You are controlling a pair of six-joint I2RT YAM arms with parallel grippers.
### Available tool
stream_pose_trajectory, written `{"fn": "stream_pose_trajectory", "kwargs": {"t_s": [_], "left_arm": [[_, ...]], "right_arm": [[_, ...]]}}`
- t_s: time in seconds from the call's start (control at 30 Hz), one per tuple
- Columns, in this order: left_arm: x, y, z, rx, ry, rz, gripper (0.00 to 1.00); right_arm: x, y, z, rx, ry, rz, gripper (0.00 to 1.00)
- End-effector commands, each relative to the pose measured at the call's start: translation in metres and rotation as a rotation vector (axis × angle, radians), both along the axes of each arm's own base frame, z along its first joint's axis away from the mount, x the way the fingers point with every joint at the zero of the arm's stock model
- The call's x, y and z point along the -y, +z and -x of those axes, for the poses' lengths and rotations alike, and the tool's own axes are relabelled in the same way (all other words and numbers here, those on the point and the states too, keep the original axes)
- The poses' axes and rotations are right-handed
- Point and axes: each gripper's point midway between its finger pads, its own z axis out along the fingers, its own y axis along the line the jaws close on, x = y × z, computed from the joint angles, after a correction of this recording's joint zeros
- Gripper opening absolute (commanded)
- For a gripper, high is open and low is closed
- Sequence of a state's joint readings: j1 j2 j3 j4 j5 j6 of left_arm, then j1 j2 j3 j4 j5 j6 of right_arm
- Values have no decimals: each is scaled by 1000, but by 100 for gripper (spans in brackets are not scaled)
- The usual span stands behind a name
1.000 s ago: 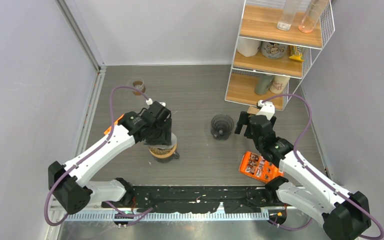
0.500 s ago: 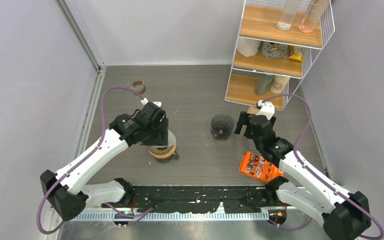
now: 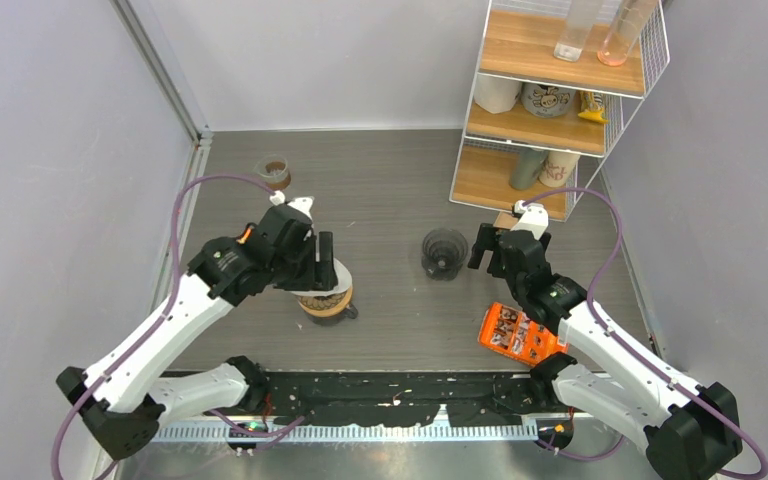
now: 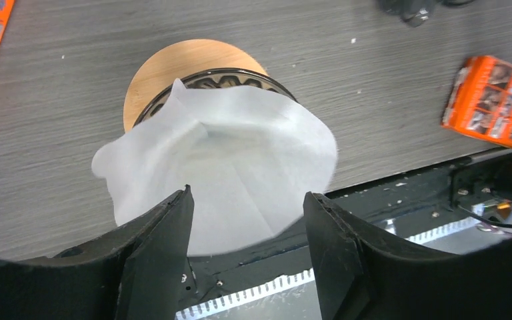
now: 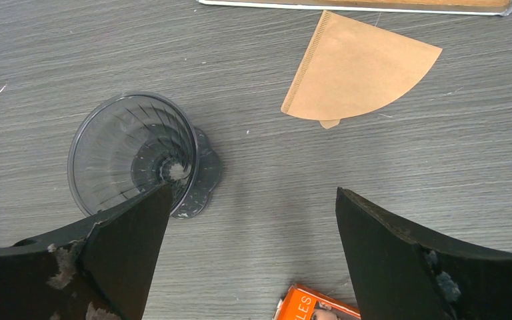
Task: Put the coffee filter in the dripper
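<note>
Left tool [image 4: 247, 193] spread above white filter [image 4: 240, 133] in wooden-based dripper [image 4: 233, 73]; right tool [image 5: 253, 189] spread beside empty dripper [image 5: 130, 153].

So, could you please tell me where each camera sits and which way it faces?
Top external: above and behind the bases, facing down at the table; left arm and right arm show.
Left wrist: on the left arm, facing down between its fingers at the white filter over the wooden-based dripper.
Right wrist: on the right arm, facing down between its fingers at the dark dripper and brown filter.
Shared: the orange packet appears in all three.
</note>
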State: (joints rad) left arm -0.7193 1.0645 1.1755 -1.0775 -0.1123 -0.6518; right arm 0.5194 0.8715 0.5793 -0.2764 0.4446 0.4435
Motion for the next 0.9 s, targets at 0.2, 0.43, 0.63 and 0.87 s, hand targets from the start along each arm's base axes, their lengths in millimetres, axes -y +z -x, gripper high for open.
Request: {"fn": "stream_pose_trajectory", "kwargs": {"t_s": [0.2, 0.43, 0.63, 0.87], "left_arm": [[-14, 71, 0, 247, 19, 134, 99], [-44, 102, -41, 462, 215, 63, 99], [-69, 113, -82, 520, 357, 70, 100], [-101, 101, -107, 573, 498, 82, 100]], "right_arm": [[2, 23, -7, 63, -16, -16, 98], [-2, 35, -6, 82, 4, -40, 97], [3, 42, -4, 99, -11, -29, 97], [15, 48, -5, 116, -37, -7, 96]]}}
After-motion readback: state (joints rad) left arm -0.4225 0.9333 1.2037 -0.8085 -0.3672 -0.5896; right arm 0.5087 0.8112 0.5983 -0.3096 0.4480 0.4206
